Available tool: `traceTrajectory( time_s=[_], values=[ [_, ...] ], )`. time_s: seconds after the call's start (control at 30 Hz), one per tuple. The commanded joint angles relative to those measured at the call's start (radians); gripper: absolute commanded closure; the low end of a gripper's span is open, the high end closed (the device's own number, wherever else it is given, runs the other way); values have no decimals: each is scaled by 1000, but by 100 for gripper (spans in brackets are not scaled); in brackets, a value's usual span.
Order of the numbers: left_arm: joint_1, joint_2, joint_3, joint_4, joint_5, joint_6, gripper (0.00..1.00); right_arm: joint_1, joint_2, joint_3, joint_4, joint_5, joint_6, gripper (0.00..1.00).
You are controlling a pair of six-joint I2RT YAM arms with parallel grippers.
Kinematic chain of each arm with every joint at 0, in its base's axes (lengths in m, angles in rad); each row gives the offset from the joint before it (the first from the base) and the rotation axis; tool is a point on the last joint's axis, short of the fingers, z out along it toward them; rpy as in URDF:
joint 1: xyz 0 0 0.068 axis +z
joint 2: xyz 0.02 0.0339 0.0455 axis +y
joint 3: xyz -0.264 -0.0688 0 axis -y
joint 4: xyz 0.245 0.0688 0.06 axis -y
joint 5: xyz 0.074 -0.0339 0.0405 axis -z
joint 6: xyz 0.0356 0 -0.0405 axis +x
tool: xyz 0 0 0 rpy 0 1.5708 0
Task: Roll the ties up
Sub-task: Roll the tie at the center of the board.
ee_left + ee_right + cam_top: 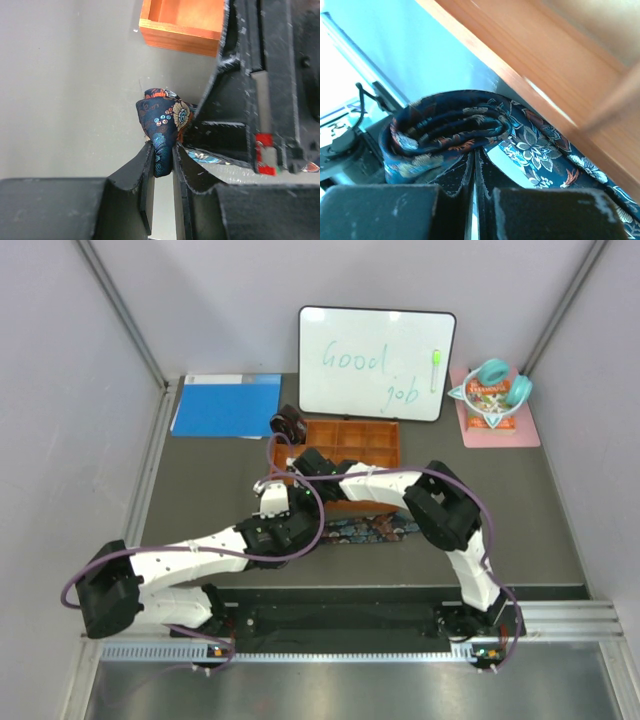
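Floral tie (162, 127) half-coiled just before orange tray (175, 39), tail flat on table (60, 100). Left gripper (163, 151) pinches outer fold — right gripper (474, 159) shut just beneath coil. Fabric looks soft, light, slippery — grip coil edge, not tail.

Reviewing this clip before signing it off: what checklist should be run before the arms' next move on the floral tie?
1. Left gripper pinches floral tie: ok.
2. Right gripper grips the coil: cannot tell; jaws shut just beneath it.
3. Coil layers stacked evenly: ok.
4. Whole tie rolled: not ok; tail lies flat beside orange tray.
5. Dark tie coiled: ok, beside the tray's near left corner.
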Motion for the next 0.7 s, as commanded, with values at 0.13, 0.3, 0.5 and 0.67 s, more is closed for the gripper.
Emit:
traceTrajectory(
  time_s=[0.13,0.3,0.5,0.67],
  values=[
    [-23,-1,22,120,38,11,82,19,34,20,114,-63,56,100],
    [-48,42,39,184,59,49,82,19,18,5,93,-48,32,100],
    [-74,137,50,220,73,65,82,4,-23,-29,37,-15,-17,100],
    [-81,188,39,250,82,60,82,-30,-78,-84,8,9,-48,100]
  ],
)
